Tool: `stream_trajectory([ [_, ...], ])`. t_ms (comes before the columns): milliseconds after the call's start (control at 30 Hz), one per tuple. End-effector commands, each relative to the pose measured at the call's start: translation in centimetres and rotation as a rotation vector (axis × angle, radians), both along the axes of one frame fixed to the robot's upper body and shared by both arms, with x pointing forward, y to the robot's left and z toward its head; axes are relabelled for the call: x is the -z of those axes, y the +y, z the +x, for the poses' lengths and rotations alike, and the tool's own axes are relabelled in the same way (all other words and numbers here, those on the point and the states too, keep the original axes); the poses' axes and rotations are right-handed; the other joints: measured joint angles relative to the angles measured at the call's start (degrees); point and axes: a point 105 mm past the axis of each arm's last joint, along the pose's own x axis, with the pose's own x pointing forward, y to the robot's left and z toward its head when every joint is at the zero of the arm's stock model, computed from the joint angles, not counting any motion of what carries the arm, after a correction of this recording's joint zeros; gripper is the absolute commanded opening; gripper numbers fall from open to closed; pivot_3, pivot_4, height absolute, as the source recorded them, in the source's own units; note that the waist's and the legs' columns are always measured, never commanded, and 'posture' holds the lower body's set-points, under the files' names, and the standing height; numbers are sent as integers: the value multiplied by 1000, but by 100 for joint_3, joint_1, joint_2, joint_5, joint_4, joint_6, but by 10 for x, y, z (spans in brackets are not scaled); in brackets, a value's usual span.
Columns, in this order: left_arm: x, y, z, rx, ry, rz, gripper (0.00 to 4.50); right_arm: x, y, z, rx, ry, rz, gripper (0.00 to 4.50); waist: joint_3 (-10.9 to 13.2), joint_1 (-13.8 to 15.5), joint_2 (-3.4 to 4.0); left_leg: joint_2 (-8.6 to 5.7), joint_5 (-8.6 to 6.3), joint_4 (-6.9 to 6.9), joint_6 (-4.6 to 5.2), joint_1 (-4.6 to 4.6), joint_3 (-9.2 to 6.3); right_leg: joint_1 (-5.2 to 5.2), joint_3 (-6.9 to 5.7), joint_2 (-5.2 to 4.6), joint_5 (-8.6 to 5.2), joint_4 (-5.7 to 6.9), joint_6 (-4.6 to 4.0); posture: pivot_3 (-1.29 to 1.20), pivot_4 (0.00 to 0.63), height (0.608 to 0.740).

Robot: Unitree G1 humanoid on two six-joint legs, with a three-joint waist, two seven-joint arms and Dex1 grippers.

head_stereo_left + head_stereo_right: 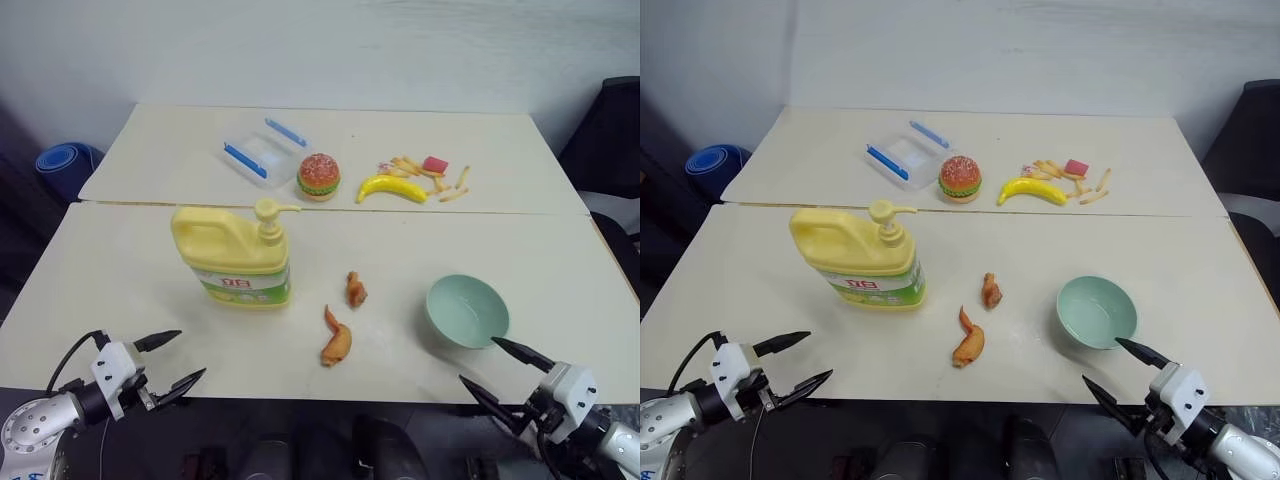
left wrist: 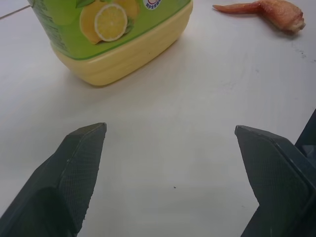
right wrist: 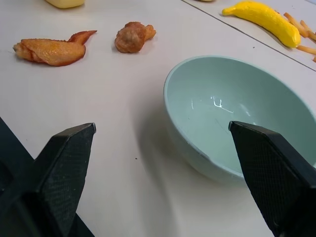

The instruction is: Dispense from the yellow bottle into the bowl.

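A: Item one?
B: Yellow bottle (image 1: 234, 257), near table (image 1: 120, 290), left of centre. Upright, long axis vertical; handle at its left, pump spout (image 1: 283, 209) pointing right toward the bowl side.

A: Handling?
B: Probably heavy if full, with stiff, smooth plastic walls. Best held by the handle or body while the pump head is pressed from above.

A: Item two?
B: Bowl (image 1: 467, 310), pale green, near right, mouth up, well apart from the bottle. Likely light and apt to slide.

A: Between them?
B: Toy chicken wing (image 1: 337, 341) and drumstick (image 1: 355, 289).

A: Grippers?
B: Left gripper (image 1: 169, 361) at the near edge, fingers spread wide, empty, facing the bottle. Right gripper (image 1: 505, 373) just near of the bowl, likewise spread, empty.

A: Far table?
B: Clear box (image 1: 262, 154), burger (image 1: 318, 176), banana (image 1: 392, 187), fries (image 1: 440, 179).
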Motion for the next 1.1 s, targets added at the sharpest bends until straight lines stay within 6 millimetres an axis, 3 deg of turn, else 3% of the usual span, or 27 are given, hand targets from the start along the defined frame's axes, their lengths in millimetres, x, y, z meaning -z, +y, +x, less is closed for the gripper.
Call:
stream_trajectory([
  [33, -7, -9, -5, 42, 40, -51, 4436, -19, 7, 7, -52, -35, 35, 4500, 0, -3, 0, 0, 0, 0, 0, 0, 0, 0, 0, 0, 0, 0, 0, 0, 150, 740],
  [67, -8, -10, -6, 37, 66, -78, 4436, -23, 17, 10, -97, -23, 49, 4500, 1, -15, 1, 0, 0, 0, 0, 0, 0, 0, 1, 0, 0, 1, 0, 0, 150, 740],
  [167, -27, -28, -21, 248, 90, -149, 4436, -32, 59, 24, -238, 78, 48, 4500, 1, -61, -3, 3, 1, 0, 0, 1, 0, -2, 4, 0, -1, 7, -1, 0, 150, 740],
  [267, -41, -38, -19, 299, 73, -175, 4436, -34, 90, 37, -316, 127, -1, 4500, 0, -27, 10, 4, -1, 1, 5, 3, -10, -4, 0, -1, -4, 12, -9, 0, 150, 740],
  [433, -52, -61, -19, 402, 52, -132, 4436, -21, 136, 46, -597, 131, -243, 4500, -1, 4, 12, -2, 13, 1, -22, -7, -15, -8, -12, 0, -7, 4, -13, 0, 150, 740],
  [633, -50, -66, -19, 398, 70, -122, 4436, -9, 167, 84, -683, 85, -435, 4500, -5, -86, -6, -9, 14, 8, -19, -10, -10, -6, -12, 3, -2, -1, -5, 0, 150, 740],
  [833, -48, -70, -15, 383, 62, -131, 4436, 23, 189, 83, -848, 161, -547, 4500, -7, -146, -9, -2, 21, 8, -32, -12, -15, -5, -20, 13, -2, 7, -4, 0, 150, 740],
  [933, -50, -73, -10, 374, 45, -142, 4436, 28, 204, 88, -906, 161, -578, 4500, -8, -173, -11, -2, 22, 10, -32, -7, -11, -1, -16, 14, 0, 14, -1, 0, 150, 740],
  [1033, -49, -73, -7, 367, 38, -139, 4500, 29, 211, 91, -914, 176, -563, 3905, -10, -183, -12, 2, 26, 11, -40, -3, -12, -3, -15, 18, 0, 23, -1, 0, 150, 740],
  [1100, -49, -73, -6, 360, 32, -136, 4500, 32, 210, 90, -921, 194, -579, 3221, -9, -182, -10, 3, 27, 11, -42, -4, -12, -6, -17, 20, -1, 40, -2, 0, 150, 740],
])
